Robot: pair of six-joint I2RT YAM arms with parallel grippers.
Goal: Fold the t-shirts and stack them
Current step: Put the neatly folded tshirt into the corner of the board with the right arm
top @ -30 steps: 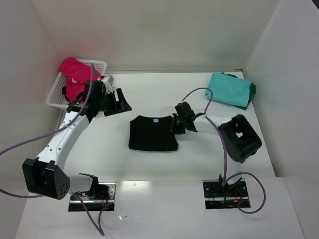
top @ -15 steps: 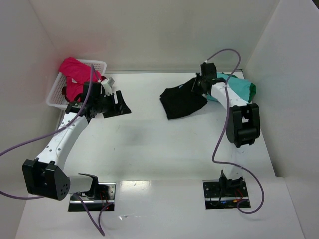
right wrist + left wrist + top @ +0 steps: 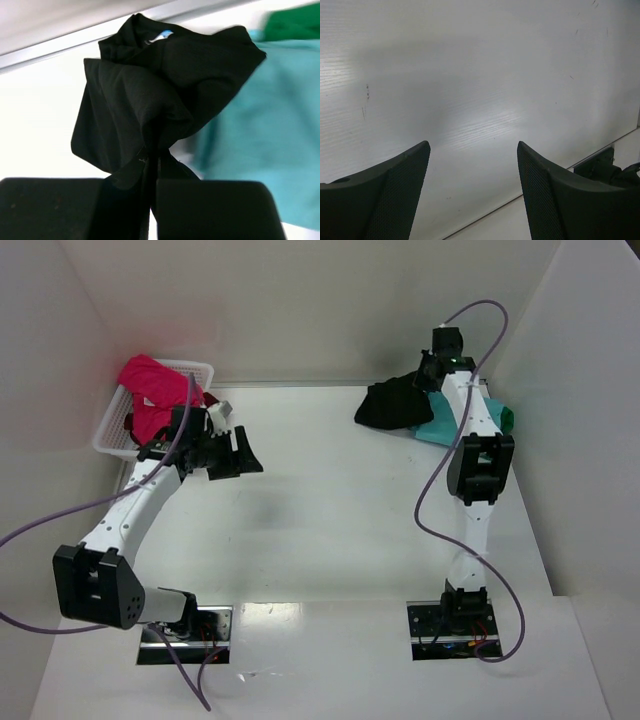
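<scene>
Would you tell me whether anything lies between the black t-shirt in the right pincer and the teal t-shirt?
Nothing visible does: the black t-shirt, gripped by the right pincer, hangs directly beside the teal t-shirt.

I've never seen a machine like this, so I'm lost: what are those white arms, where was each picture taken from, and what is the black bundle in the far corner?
You see a left arm and a right arm. They are robot limbs bolted to a white table, and each ends in a two-finger gripper. One picture looks down from above. The other two come from a small camera on each wrist, so that arm's own fingers show at the bottom. The left gripper is open and empty, near a white basket holding a magenta-pink t-shirt. The right gripper is shut on a bunched black t-shirt, right by a folded teal t-shirt with green cloth peeking out beyond it.
</scene>
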